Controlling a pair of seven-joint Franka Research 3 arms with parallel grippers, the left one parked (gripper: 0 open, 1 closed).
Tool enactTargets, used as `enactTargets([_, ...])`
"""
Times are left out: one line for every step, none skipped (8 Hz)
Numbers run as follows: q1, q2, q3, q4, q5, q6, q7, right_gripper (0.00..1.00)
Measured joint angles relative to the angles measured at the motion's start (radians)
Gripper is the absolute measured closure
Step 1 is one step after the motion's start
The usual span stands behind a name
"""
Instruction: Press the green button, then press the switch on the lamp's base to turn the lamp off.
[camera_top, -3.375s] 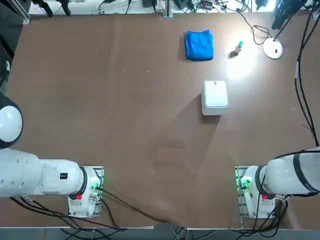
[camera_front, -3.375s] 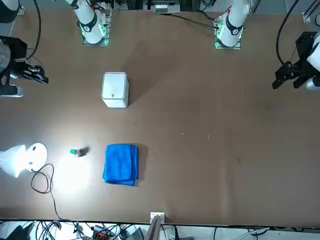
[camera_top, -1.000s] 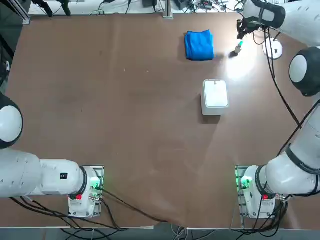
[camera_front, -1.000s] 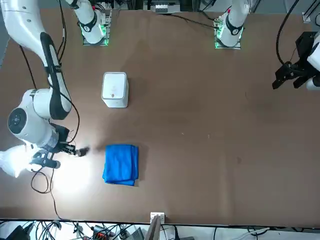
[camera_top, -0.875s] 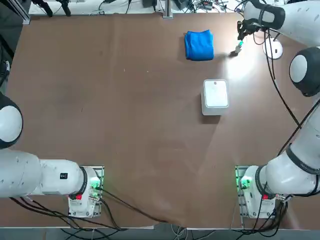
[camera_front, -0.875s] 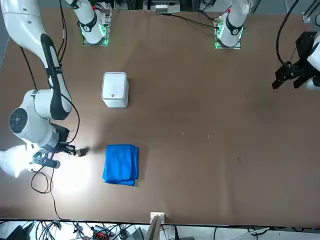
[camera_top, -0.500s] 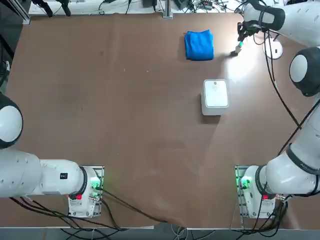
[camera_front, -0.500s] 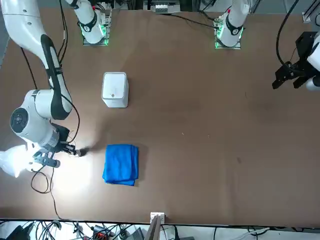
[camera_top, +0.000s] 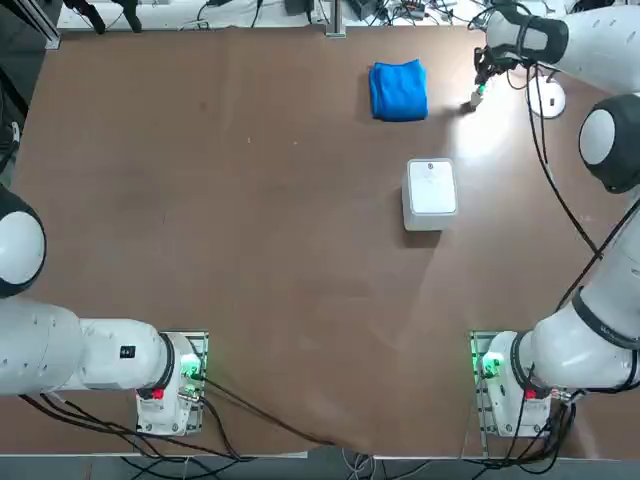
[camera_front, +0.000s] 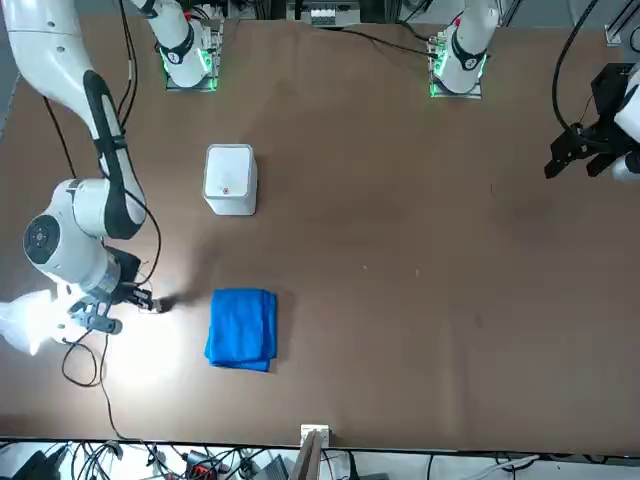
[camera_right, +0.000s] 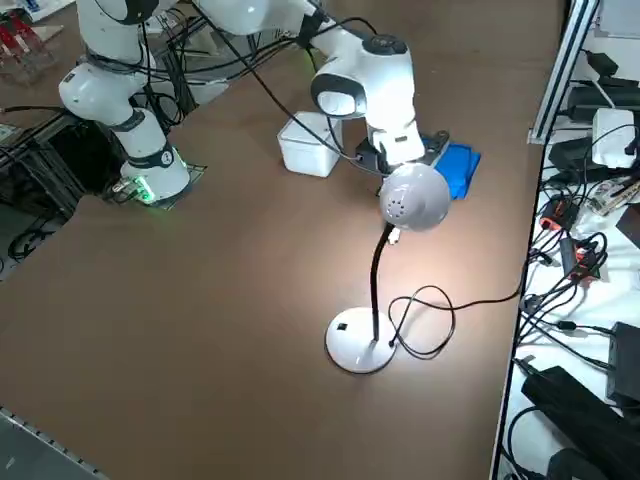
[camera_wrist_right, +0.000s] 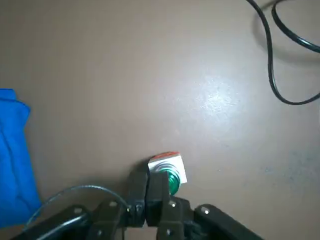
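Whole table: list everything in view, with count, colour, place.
green button: 1, pale grey with green cap, at the right claw's fingers
lamp: 1, white head, black stem, white round base, beyond the button from the cloth
cable: 1, black, looped beside the lamp
cloth: 1, blue, folded, far part of table
box: 1, white, nearer the arm bases than the cloth
table: 1, brown, under everything
right claw: 1, black, shut, over the table by the button
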Motion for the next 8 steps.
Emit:
enactTargets([0.0,0.001,0.0,-0.002,0.0,0.001,0.0,0.98])
enactTargets([0.0,0.002,0.0,-0.002,0.0,0.003,0.001,0.98])
enactTargets([0.0,0.003,0.0,-0.006,0.0,0.013,0.002,0.98])
enactTargets([0.0,0.003,0.0,-0.016,0.0,0.035,0.002,0.98])
enactTargets([0.0,0.002,0.0,-0.022,0.0,0.053,0.002,0.98])
enactTargets([0.0,0.002,0.0,-0.023,0.0,0.06,0.003,0.98])
enactTargets([0.0,0.002,0.0,-0.024,0.0,0.063,0.003,0.98])
enactTargets([0.0,0.002,0.0,-0.024,0.0,0.064,0.003,0.98])
